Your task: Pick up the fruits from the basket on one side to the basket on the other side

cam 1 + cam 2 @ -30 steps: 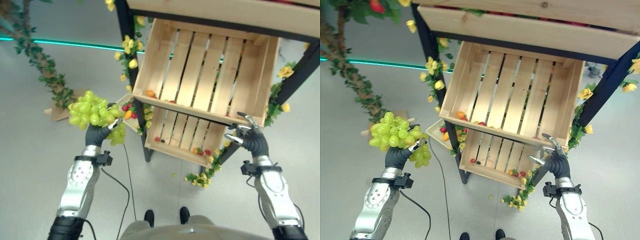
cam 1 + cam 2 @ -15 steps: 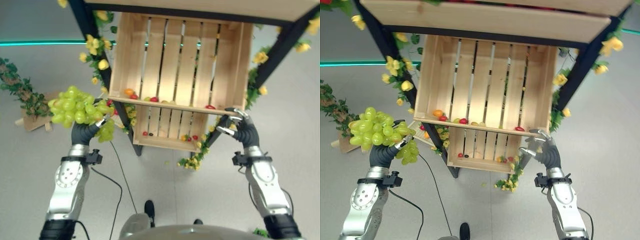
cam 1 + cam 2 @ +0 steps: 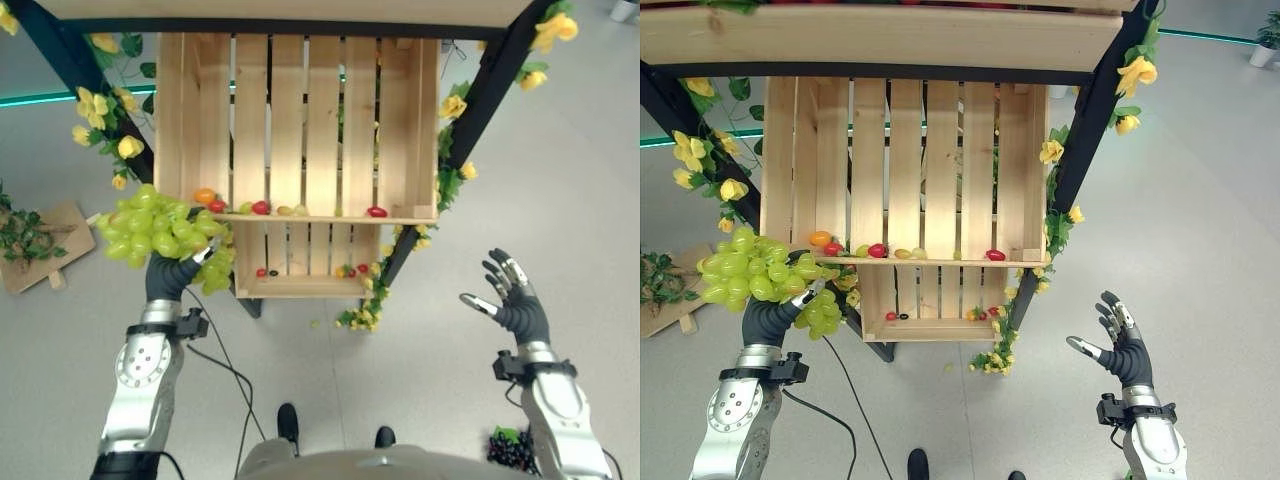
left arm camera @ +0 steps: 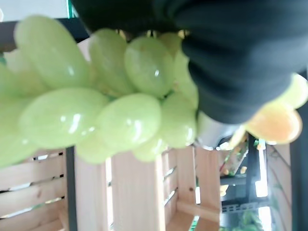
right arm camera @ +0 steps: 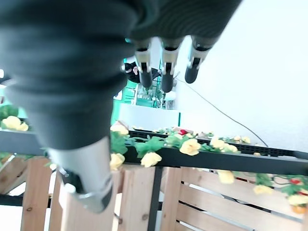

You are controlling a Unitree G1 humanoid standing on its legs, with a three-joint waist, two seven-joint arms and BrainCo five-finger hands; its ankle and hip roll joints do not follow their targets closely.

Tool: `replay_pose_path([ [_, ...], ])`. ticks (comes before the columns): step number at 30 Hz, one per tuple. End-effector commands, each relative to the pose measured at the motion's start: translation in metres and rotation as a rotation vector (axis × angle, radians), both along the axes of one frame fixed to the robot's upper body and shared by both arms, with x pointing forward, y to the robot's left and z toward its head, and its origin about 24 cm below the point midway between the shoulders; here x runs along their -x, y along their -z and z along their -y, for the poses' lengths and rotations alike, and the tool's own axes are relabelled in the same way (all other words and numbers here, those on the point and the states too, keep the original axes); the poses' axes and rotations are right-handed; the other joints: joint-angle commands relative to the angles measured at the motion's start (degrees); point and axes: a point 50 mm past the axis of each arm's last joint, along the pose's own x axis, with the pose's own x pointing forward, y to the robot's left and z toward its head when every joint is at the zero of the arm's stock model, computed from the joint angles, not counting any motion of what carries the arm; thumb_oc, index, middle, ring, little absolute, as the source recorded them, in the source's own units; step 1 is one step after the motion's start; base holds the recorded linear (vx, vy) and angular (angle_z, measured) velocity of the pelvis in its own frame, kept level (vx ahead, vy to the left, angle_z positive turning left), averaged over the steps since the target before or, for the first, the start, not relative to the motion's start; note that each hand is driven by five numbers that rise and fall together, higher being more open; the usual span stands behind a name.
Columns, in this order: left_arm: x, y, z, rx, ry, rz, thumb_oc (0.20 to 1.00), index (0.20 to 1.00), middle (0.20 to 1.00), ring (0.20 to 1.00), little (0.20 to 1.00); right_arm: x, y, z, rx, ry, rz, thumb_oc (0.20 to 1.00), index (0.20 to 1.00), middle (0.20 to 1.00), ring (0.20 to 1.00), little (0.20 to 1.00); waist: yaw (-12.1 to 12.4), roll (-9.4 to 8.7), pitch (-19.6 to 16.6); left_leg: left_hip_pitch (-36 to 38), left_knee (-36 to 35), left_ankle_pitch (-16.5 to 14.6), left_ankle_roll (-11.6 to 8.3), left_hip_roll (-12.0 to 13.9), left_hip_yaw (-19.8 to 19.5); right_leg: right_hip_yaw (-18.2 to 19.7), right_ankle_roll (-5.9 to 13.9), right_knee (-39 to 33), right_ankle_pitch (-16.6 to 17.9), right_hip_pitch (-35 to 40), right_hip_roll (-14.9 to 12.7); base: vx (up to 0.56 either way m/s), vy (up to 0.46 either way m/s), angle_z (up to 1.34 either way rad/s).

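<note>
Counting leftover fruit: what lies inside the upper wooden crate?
Along the front lip of the upper wooden crate lie a few small fruits: orange, red and yellowish ones. The slats behind are bare. Anything tucked behind the lip is hidden.

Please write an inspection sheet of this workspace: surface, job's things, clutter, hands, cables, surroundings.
Surface: grey floor.
Job's things: green grapes in left hand; small fruits along front edge of upper wooden crate; more in lower crate.
Clutter: dark grapes on floor.
Hands: left hand shut on green grapes; right hand open, holding nothing.
Cables: black cable hanging by the left arm.
Surroundings: black frame with yellow flowers.
</note>
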Motion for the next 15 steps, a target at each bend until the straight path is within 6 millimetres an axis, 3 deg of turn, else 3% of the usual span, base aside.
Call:
replay_pose_path([
  [1, 0.0, -0.038, -0.009, -0.066, -0.043, 0.213, 0.2, 0.2, 0.2, 0.2, 0.2, -0.009, -0.029, 0.001, 0.026, -0.019, 0.153, 1.0, 1.0, 1.0, 1.0, 1.0, -0.3, 0.67, -2.7, 1.1, 3.3, -6.1, -2.17, 1.6, -2.0, 1.1, 1.66, 1.3, -1.5, -2.3, 0.4, 0.0, 0.0, 0.0],
  [8, 0.003, -0.051, -0.001, -0.102, 0.004, 0.264, 0.2, 0.2, 0.2, 0.2, 0.2, -0.009, -0.03, 0.003, 0.054, -0.015, 0.151, 1.0, 1.0, 1.0, 1.0, 1.0, -0.5, 0.8, -2.9, 1.7, 2.9, -6.1, -2.48, 1.8, -2.0, 1.1, 1.3, 1.6, -1.9, -1.8, 0.7, 0.0, 0.0, 0.0],
  [15, 0.011, -0.088, 0.019, -0.124, 0.107, 0.437, 0.2, 0.2, 0.2, 0.2, 0.2, -0.011, -0.029, 0.003, 0.068, -0.006, 0.148, 1.0, 1.0, 1.0, 1.0, 1.0, -0.4, 1.04, -3.0, 1.8, 2.6, -5.9, -2.54, 1.7, -2.5, 0.7, 1.31, 1.5, -1.8, -1.6, 0.6, 0.0, -0.003, 0.01],
])
